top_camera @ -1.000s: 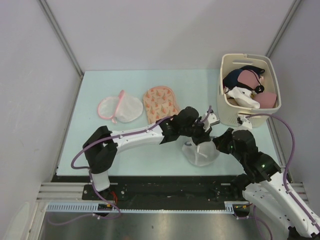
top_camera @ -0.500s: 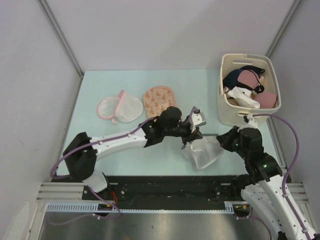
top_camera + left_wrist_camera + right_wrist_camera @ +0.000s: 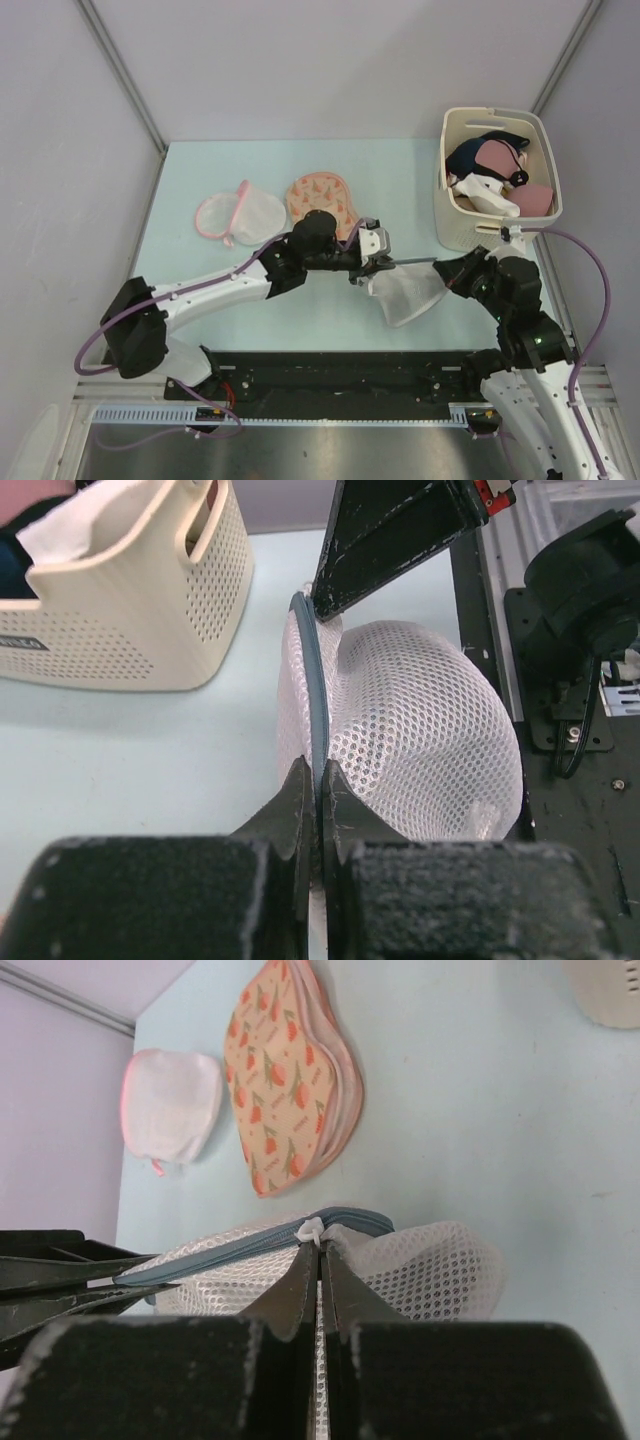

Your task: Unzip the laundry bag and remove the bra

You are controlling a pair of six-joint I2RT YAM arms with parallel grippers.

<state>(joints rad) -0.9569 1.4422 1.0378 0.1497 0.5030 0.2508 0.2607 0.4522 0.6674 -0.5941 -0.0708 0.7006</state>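
A white mesh laundry bag (image 3: 408, 292) with a blue-grey zipper (image 3: 250, 1244) hangs stretched between my two grippers near the table's front edge. My left gripper (image 3: 372, 262) is shut on the zipper edge at the bag's left end, as the left wrist view (image 3: 320, 775) shows. My right gripper (image 3: 446, 272) is shut on the white zipper pull (image 3: 313, 1229) at the bag's right end. The zipper runs taut between them. No bra shows through the mesh (image 3: 420, 730).
A peach patterned bra (image 3: 322, 203) and a flat white mesh bag with pink trim (image 3: 240, 216) lie at the table's middle left. A cream basket (image 3: 497, 113) of garments stands at the back right, close behind the right gripper.
My left gripper has drawn back to the left along the zipper line. The right gripper has risen. The bag between them has been pulled taut and lifted slightly.
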